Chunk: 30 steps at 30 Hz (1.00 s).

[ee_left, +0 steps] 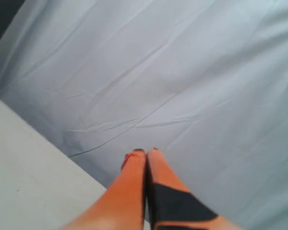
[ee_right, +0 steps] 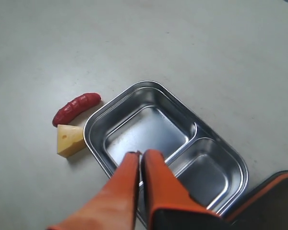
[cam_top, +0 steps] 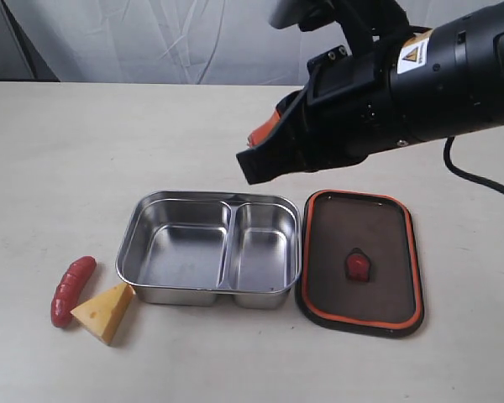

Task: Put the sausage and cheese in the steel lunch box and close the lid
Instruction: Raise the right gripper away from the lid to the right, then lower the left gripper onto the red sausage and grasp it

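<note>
The red sausage (cam_top: 72, 290) (ee_right: 77, 108) and the yellow cheese (cam_top: 105, 312) (ee_right: 69, 140) lie side by side on the table, just left of the steel lunch box (cam_top: 210, 197) (ee_right: 149, 85). Both compartments of the box hold nothing. The dark lid (cam_top: 378, 243) (ee_right: 273, 201) lies upside down to the right of the box, orange seal up. My right gripper (cam_top: 254, 159) (ee_right: 142, 154) hovers above the box, its orange fingers shut with nothing between them. My left gripper (ee_left: 146, 151) is shut, holds nothing, points at a white cloth, and is outside the exterior view.
A creased white cloth backdrop (cam_top: 151, 42) (ee_left: 182, 72) hangs behind the table's far edge. The bulky black right arm (cam_top: 437, 75) reaches in from the upper right over the lid. A black cable (cam_top: 479, 178) trails off the arm at the right.
</note>
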{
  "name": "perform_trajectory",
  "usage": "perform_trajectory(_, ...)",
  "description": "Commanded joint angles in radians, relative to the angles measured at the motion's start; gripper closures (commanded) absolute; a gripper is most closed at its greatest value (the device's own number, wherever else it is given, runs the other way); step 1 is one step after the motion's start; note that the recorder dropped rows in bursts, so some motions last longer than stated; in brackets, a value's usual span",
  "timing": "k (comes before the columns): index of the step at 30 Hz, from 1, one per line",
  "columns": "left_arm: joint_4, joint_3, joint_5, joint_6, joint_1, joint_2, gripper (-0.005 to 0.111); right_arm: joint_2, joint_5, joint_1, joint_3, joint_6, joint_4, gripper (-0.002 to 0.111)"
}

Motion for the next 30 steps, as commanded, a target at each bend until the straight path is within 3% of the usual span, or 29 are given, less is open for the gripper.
perform_trajectory(1, 0.162, -0.175, 0.154, 0.002, -0.003, 0.117, 0.107, -0.008, -0.003, 0.002, 0.009, 0.043, -0.015, 0.102)
perform_trajectory(4, 0.282, -0.312, 0.299, 0.002, -0.003, 0.299, 0.107, -0.01, 0.001, 0.002, 0.027, 0.056, -0.016, 0.102)
perform_trajectory(12, 0.608, -0.739, 0.847, 0.002, -0.003, 0.824, 0.107, -0.071, 0.112, 0.002, 0.072, 0.206, -0.103, 0.102)
perform_trajectory(19, 0.671, -0.869, 1.138, 0.042, -0.003, 1.085, 0.107, -0.201, 0.192, 0.002, 0.076, 0.338, -0.27, 0.102)
perform_trajectory(24, 0.616, -0.869, 1.195, 0.117, -0.003, 1.239, 0.103, -0.279, 0.248, 0.002, 0.076, 0.376, -0.331, 0.102)
perform_trajectory(30, 0.518, -0.869, 1.176, 0.177, -0.003, 1.379, 0.072, -0.334, 0.296, 0.002, 0.076, 0.404, -0.356, 0.102)
